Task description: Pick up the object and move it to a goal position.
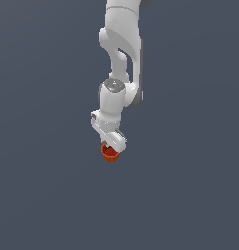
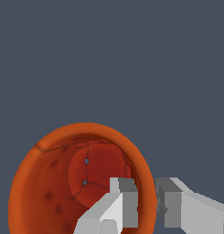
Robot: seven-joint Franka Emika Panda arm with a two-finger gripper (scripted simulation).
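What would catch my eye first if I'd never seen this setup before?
Probably the small orange-red cup, the only colour on a plain grey-blue ground, sitting right under the tip of the white robot arm near the middle of the exterior view. The wrist view shows the gripper straddling the cup's wall, one finger inside its darker red hollow and one finger outside the rim.

Exterior view: arm (image 1: 122,49) cut off by top edge, base partly visible behind it. Gripper (image 1: 111,146) fingertips too small to make out — hidden betw. the hand and the cup (image 1: 110,154), whose upper rim is covered by the hand. Wrist view: cup's lower part cut off by bottom edge; one finger (image 2: 120,205) covers part of the inside + rim, other finger (image 2: 177,203) runs off the right edge — both finger bases cropped.
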